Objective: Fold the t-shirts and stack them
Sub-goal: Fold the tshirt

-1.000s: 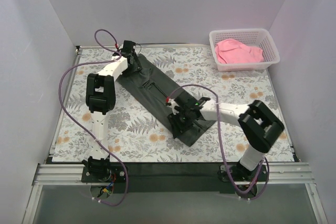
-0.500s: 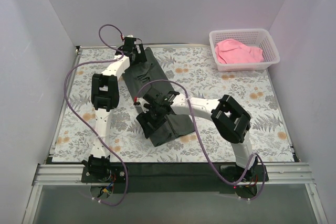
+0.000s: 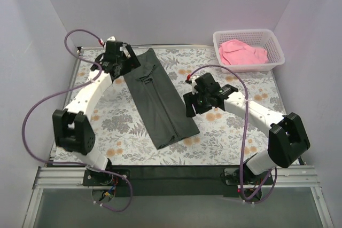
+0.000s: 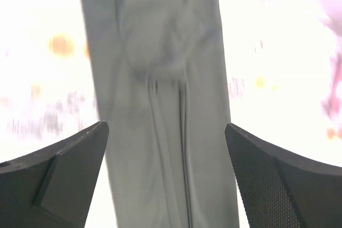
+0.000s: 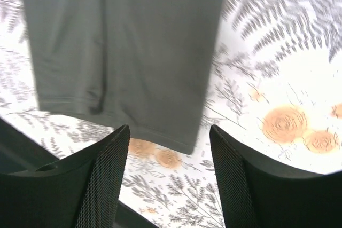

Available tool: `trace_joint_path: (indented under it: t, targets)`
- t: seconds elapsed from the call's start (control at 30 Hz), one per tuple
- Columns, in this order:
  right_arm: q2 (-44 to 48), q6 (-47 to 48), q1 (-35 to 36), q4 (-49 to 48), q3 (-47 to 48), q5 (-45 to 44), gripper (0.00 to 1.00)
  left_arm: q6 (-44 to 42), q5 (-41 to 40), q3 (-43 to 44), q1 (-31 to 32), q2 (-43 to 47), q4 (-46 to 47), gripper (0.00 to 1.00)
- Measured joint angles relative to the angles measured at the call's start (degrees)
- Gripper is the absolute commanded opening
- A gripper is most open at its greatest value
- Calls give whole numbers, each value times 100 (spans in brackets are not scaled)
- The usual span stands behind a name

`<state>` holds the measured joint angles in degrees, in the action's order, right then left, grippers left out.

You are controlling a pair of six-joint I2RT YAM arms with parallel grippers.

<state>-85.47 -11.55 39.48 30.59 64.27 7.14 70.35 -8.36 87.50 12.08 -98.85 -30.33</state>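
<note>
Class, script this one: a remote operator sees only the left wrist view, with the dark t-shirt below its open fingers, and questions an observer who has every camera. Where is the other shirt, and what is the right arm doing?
Operator: From the left gripper I see only the dark t-shirt. Where is the pink one?
Observer: The pink t-shirt lies crumpled in the white basket, at the far right corner of the table.
Operator: Is the right gripper holding the dark one?
Observer: No. The right gripper hangs open just right of that shirt, with nothing between its fingers.
</note>
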Motion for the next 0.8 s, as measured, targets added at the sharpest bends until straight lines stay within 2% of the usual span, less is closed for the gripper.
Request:
trace_joint_path:
  t: [0.07, 0.17, 0.3, 0.4, 0.6, 0.8]
  targets:
    - [61, 2, -190, -4, -286, -70, 56, 251, 55, -780, 144, 859, -208, 82]
    - [81, -2, -352, 15, -664, -87, 54, 638, 275, -1884, 444, 1635, -450, 79]
    - [87, -28, -448, -35, -986, -79, 50, 1187, 793, -3167, 1012, 1895, -879, 75]
    - [133, -72, -461, -140, -1178, -79, 48, 1626, 1126, -3768, 1545, 1904, -1246, 71]
    - [151, -184, -466, -380, -1460, -76, 46, 2116, 1440, -3912, 2065, 1816, -1419, 69]
    - [109, -223, -466, -590, -1523, -76, 44, 2317, 1510, -3779, 2577, 1054, -1427, 67]
